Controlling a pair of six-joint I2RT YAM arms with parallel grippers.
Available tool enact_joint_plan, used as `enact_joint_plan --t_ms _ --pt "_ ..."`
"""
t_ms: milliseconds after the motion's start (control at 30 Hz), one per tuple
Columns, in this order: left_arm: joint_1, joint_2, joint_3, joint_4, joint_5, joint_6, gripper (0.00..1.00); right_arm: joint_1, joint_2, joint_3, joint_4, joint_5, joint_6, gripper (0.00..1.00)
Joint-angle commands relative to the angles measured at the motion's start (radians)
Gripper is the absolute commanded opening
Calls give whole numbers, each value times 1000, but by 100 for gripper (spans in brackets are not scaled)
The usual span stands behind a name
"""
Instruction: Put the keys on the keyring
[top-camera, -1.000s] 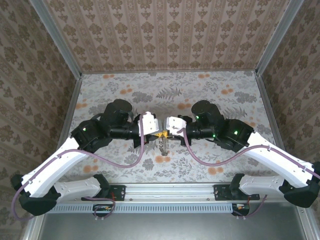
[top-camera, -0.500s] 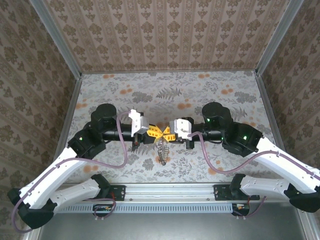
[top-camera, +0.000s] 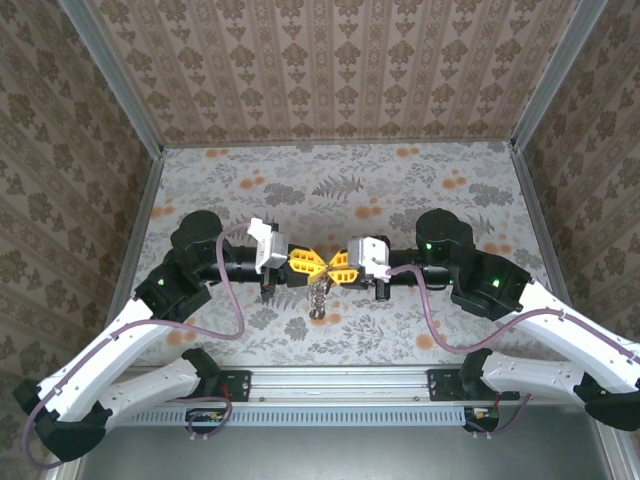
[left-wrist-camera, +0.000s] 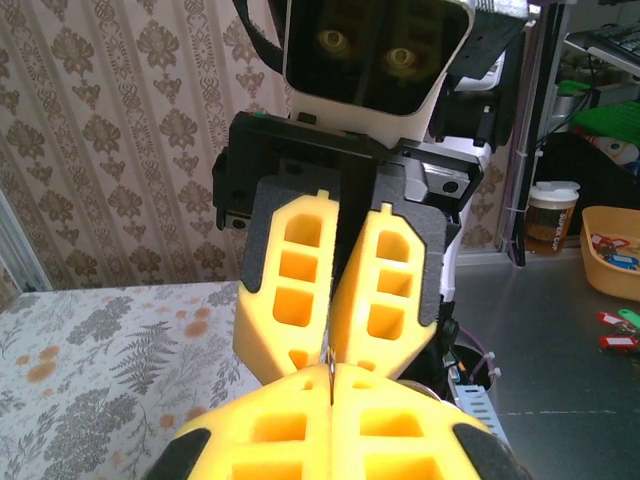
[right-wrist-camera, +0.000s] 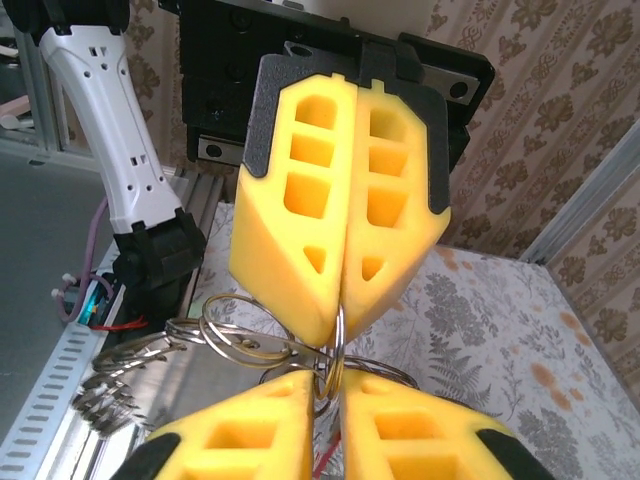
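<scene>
- Above the middle of the flower-patterned table (top-camera: 450, 200), the left gripper (top-camera: 312, 266) and the right gripper (top-camera: 332, 268) are brought tip to tip, well clear of the surface; a thin silvery wire keyring (right-wrist-camera: 250, 345) is pinched between them.
- On the left gripper, the yellow foam fingers (right-wrist-camera: 262, 230) are pressed flat together on the ring's edge; on the right gripper, the fingers (left-wrist-camera: 258, 320) are drawn into a narrow wedge, with the tips still slightly apart, closing on the same ring.
- A bunch of grey metal keys (top-camera: 318, 298) is seen hanging from the looped wire just below the meeting point; the threading is judged to be well advanced, though it cannot be told whether every key is fully wound onto the coil; release and set-down are judged to be left.
- Open room is offered on every side over the table; the patterned walls (top-camera: 90, 150) and the metal rail (top-camera: 340, 385) at the near edge are well apart from the fingers; crowding is found only where the two sets of fingertips meet.
</scene>
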Motion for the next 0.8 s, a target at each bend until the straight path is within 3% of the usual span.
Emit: enact_joint_plan --t_ms 0,200,300,400,500,567,767 --pt "-1 -29 13 86 51 -23 0 -11 -10 -22 39 -19 36 11" --pt "0 -23 -7 156 77 -67 0 -13 3 -21 75 -46 43 0" --pt "-2 0 27 53 45 -33 0 -17 -8 -18 71 -31 39 0" --pt "-15 17 89 -143 -58 52 0 -21 -26 -18 53 5 35 0" --pt "-40 45 176 -349 -207 154 22 -21 -16 10 -8 69 24 0" --pt "-55 72 236 -455 -303 214 29 -22 7 30 -54 84 14 0" --pt "-105 159 348 -622 -462 325 31 -20 49 69 -121 125 -2 0"
